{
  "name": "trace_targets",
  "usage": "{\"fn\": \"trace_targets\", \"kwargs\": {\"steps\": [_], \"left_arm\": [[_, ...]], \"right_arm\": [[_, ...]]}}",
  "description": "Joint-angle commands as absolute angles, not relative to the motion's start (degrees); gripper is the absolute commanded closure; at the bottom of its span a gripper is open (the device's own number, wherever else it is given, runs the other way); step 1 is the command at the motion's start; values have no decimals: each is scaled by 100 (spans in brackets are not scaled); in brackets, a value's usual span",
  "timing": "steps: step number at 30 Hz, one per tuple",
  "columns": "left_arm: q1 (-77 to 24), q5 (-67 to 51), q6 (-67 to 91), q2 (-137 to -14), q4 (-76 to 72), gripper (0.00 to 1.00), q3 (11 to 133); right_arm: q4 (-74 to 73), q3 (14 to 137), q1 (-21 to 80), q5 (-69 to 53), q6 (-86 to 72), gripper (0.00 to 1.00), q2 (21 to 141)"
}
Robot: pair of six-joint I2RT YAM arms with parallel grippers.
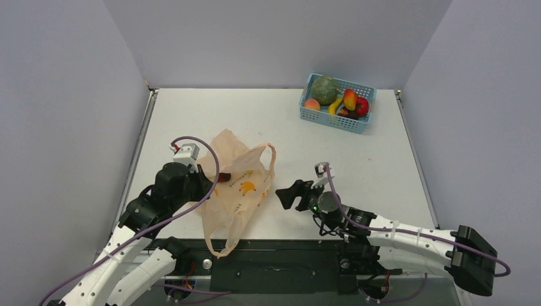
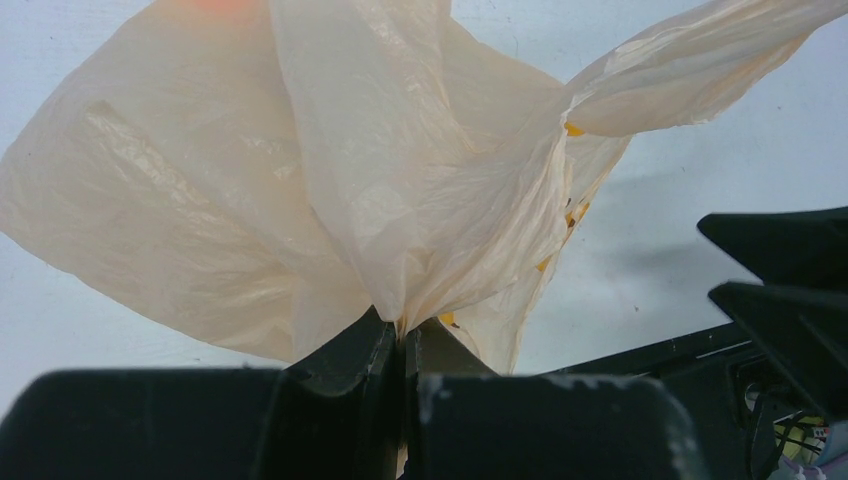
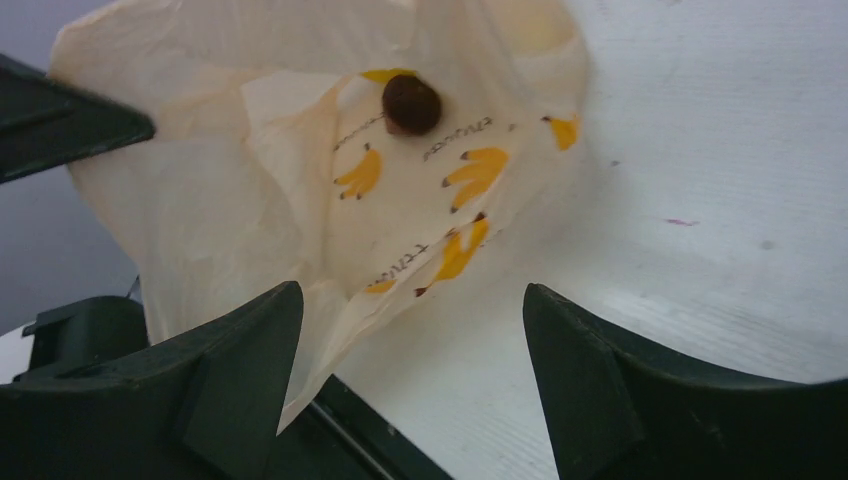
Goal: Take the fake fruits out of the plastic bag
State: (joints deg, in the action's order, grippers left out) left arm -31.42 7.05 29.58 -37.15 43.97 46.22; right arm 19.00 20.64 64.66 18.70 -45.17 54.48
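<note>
The pale-orange plastic bag (image 1: pixel 237 188) lies crumpled at the table's near edge, one loop handle (image 1: pixel 270 159) raised and its lower end hanging over the edge. My left gripper (image 1: pixel 208 176) is shut on a fold of the bag (image 2: pixel 400 180), the film bunched between its jaws (image 2: pixel 405 335). A dark maroon plum (image 3: pixel 411 104) sits inside the bag and shows through its open mouth. My right gripper (image 1: pixel 281 196) stands open just right of the bag, holding nothing (image 3: pixel 412 300). The melon (image 1: pixel 325 89), banana (image 1: pixel 335 105) and mango (image 1: pixel 350 99) lie in the basket.
A blue basket (image 1: pixel 332 122) stands at the table's back right and also holds a peach-coloured fruit (image 1: pixel 312 104) and a shiny red fruit (image 1: pixel 362 106). The black base plate (image 1: pixel 274 258) runs along the near edge between the arms.
</note>
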Motion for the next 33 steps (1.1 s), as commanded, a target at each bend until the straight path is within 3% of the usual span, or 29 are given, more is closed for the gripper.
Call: {"fn": "trace_targets", "kwargs": {"steps": [1,6,16,33], "left_arm": [[-3159,699,2948,-3746,4261,100,4733],[-3164,729,2955,-3791,4275,100,4742],[-3205,739,2955,-3704,4278,100,4729],[-3243,740,2959,-3678,4278,100,4735]], "right_arm": [[3488,2463,7244,2430,-4642,24,6346],[4065,3441,7391,1971,-4768,25,7949],[4299,4830,7217,1748,-5232,38,9738],[3945,6237,6817,1630,-5086,36,11518]]}}
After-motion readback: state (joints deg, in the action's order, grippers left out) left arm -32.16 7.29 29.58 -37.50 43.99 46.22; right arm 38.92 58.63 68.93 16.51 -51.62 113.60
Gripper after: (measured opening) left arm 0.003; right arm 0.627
